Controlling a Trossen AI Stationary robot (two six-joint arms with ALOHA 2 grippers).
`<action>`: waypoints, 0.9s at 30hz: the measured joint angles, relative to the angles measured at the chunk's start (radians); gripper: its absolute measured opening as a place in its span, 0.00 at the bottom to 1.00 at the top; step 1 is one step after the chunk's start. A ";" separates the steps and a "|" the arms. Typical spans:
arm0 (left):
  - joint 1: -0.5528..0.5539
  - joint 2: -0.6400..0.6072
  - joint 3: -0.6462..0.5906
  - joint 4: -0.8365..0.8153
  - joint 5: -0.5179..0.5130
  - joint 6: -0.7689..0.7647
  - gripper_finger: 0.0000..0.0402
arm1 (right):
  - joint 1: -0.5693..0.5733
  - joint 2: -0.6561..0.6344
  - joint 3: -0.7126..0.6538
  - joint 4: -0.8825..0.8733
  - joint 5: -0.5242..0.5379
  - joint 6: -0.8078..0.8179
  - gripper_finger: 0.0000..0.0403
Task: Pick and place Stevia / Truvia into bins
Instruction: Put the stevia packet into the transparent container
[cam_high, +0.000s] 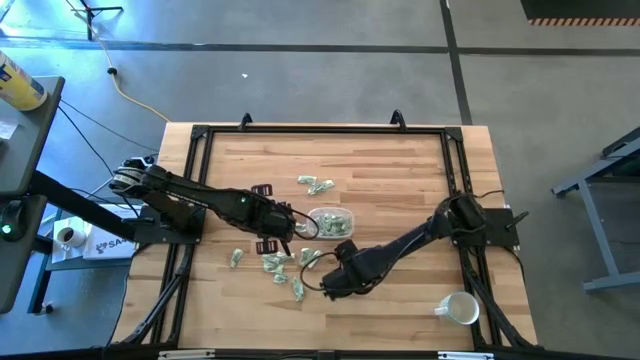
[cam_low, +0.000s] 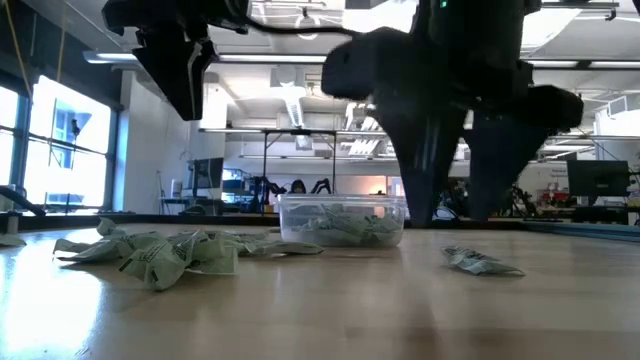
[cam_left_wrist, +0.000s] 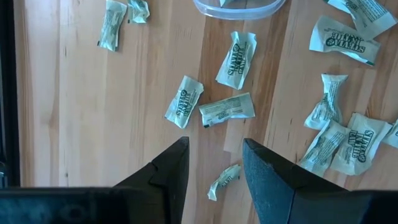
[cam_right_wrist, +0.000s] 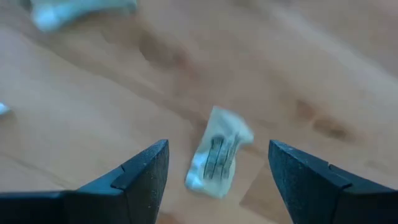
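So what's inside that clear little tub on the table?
The clear container holds a shallow heap of green-and-white sweetener packets. How many can't be told; those underneath are covered.

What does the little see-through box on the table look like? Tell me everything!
The clear plastic container is shallow, with rounded corners and a slightly wider rim. It has no lid on. It sits flat and upright on the wooden table, near the middle. Several green-and-white sweetener packets lie crumpled inside it. More packets lie loose on the table beside it, apart from it. From above, the left tool is close beside it; whether it touches cannot be told.
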 joint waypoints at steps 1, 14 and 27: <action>0.000 0.000 0.000 0.000 0.000 0.000 0.46 | 0.000 0.011 0.000 0.007 -0.019 -0.001 0.64; 0.000 0.000 0.000 -0.001 0.000 0.030 0.46 | 0.001 0.042 0.000 0.017 -0.029 -0.026 0.51; 0.000 0.000 0.000 -0.030 -0.003 0.030 0.46 | -0.011 0.034 -0.143 0.217 -0.109 -0.041 0.44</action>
